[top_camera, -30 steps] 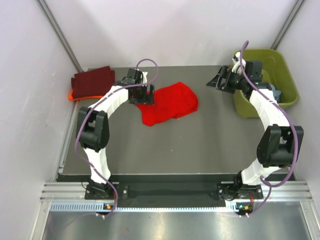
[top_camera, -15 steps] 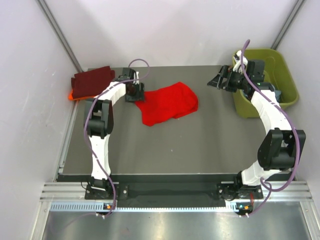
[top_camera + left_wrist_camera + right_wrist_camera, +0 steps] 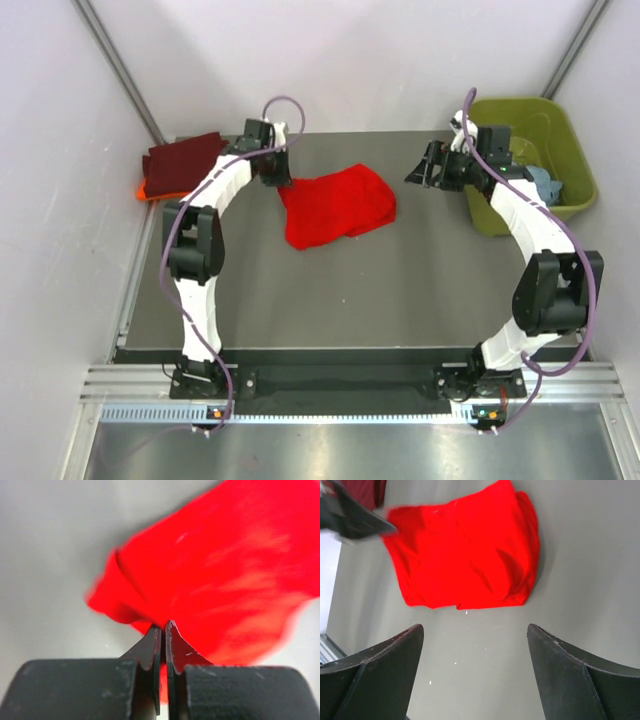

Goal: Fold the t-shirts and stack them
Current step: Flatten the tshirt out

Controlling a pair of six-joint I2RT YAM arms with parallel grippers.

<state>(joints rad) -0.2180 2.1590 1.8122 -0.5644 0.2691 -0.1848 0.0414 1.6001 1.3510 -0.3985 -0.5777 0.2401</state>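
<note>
A bright red t-shirt [image 3: 336, 205] lies crumpled on the grey table [image 3: 400, 290], a little back of its middle. My left gripper [image 3: 277, 181] sits at the shirt's back-left corner. In the left wrist view the left gripper [image 3: 163, 628] is shut on a fold of the red t-shirt [image 3: 225, 570]. My right gripper [image 3: 420, 171] hovers right of the shirt and apart from it. From the right wrist, the right gripper [image 3: 475, 628] stands wide open over bare table, the red t-shirt [image 3: 465, 560] beyond it. A folded maroon t-shirt [image 3: 185, 161] rests on an orange one [image 3: 143, 190] at the back left.
An olive-green tub [image 3: 546, 126] stands at the back right with a light blue t-shirt [image 3: 547, 184] inside. White walls close in on both sides and the back. The left arm's dark gripper [image 3: 355, 522] shows at the top left of the right wrist view.
My left gripper went from open to shut on the red t-shirt's back-left corner and shifted toward the back. The right gripper edged left toward the shirt, staying open.
</note>
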